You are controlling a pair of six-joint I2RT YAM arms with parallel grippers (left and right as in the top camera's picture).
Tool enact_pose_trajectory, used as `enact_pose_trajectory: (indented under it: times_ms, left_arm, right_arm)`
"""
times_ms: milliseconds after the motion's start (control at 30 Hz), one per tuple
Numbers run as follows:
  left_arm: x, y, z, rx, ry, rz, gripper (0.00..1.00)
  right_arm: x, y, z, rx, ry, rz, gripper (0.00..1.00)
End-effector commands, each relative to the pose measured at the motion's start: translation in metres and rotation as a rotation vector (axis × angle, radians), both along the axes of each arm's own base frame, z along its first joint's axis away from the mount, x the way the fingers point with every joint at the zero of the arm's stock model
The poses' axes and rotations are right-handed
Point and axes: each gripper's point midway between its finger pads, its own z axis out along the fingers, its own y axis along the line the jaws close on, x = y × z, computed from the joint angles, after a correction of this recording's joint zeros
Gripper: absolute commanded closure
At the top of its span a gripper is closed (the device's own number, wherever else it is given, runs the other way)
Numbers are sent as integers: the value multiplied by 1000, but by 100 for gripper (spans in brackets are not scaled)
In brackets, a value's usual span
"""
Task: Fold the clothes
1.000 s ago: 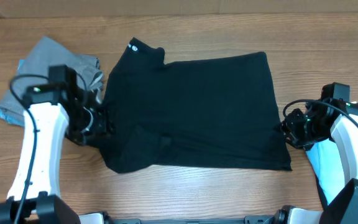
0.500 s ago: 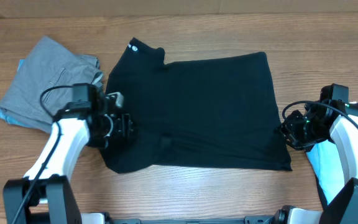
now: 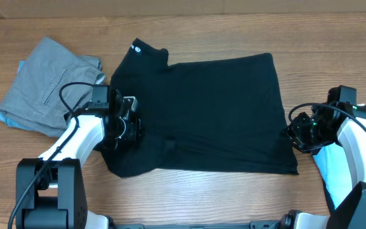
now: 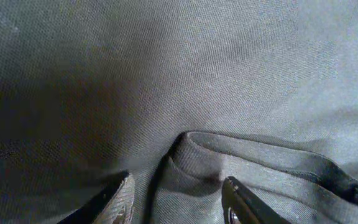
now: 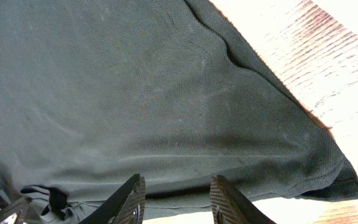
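Nothing legible is showing anywhere I'm looking; the small white neck label (image 3: 135, 48) on the black T-shirt (image 3: 215, 108) is appearing only as a tiny blur.

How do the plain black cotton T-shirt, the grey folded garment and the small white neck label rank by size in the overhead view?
1. plain black cotton T-shirt: clearly the largest.
2. grey folded garment: much smaller.
3. small white neck label: tiny.
All lie flat, so nearness to the camera hardly matters.
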Motion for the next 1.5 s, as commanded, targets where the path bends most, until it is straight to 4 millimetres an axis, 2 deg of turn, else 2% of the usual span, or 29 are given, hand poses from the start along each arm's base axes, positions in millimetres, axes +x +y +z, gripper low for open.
enact_pose_trajectory:
  times_ms: [0,100,133,200,367,400,500,667,767,867,933,1133,1233,1300,1400,1467]
  left_arm:
    - [-2,-1,-13,17,14,-39,50]
    - [-7,-14,-19,-61,47,-55,55]
    - [-9,-20,-19,-104,61,-62,62]
    - [-11,-26,-16,-142,64,-69,68]
    - [-15,-24,-14,-138,92,-65,81]
    - [-15,-24,-12,-133,96,-71,87]
    - [-8,-17,-2,-89,105,-64,92]
    - [4,2,33,22,127,-42,95]
    - [-1,16,51,106,169,-33,96]
    - [-4,26,62,160,184,-27,96]
    - [-6,30,72,183,184,-24,96]
    - [-10,30,96,181,140,-21,96]
    - [-13,30,100,181,137,-21,95]
    - [-15,30,100,181,144,-21,95]
    - [-15,30,100,181,148,-22,95]
    - [-15,30,100,181,148,-21,95]
  right_arm:
    - [0,-1,0,-8,-7,4,62]
    - [0,-1,0,-8,-7,4,62]
    - [0,-1,0,-8,-7,4,62]
    - [0,-1,0,-8,-7,4,62]
    - [-1,-1,0,-7,-3,5,62]
    - [-1,-1,0,-7,-4,4,62]
    - [-1,-1,0,-8,-3,4,61]
    - [-7,-13,-5,-77,37,-13,61]
    - [-19,-31,-9,-152,109,-88,52]
    - [-25,-38,-9,-149,131,-134,50]
    - [-31,-41,-11,-142,154,-150,50]
    - [-58,-32,-38,-119,238,-178,50]
    - [-68,-20,-56,-69,239,-178,58]
    - [-72,-11,-63,-30,239,-177,60]
    - [-76,-10,-70,-28,239,-177,66]
    - [-78,-9,-71,-26,245,-177,75]
